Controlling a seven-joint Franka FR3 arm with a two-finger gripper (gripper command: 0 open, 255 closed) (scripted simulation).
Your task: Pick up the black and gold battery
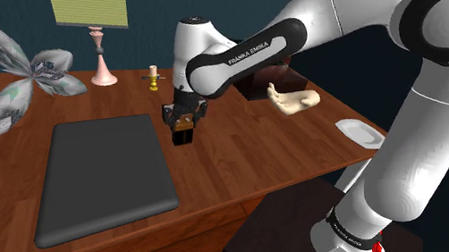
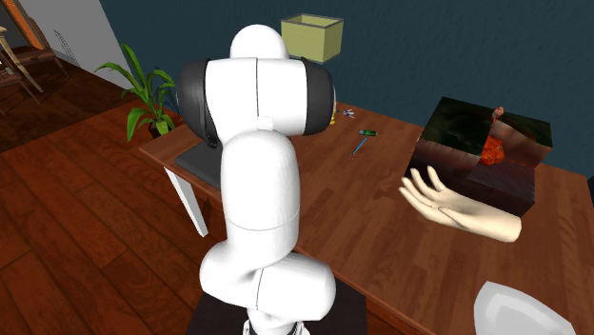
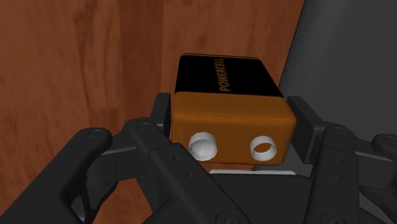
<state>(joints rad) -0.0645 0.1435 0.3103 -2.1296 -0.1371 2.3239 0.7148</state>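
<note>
Grasp step: gripper [image 3: 232, 119] clamped on the battery [image 3: 222, 76], lift pending.
We found the battery just beside the matte grey mat [image 1: 103, 174] on the wood-grain desk [image 1: 246, 163]: a rigid rectangular block, glossy black with a gold-orange cap. We judged that a straight, steady lift was needed next.

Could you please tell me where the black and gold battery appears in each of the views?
Shoulder view: the black and gold rectangular battery shows mid-table under the black gripper, just right of the dark grey mat.
Second exterior view: hidden behind the white arm.
Wrist view: clasped between the fingers, beside the mat.
Shared landmark: the mat.
</note>
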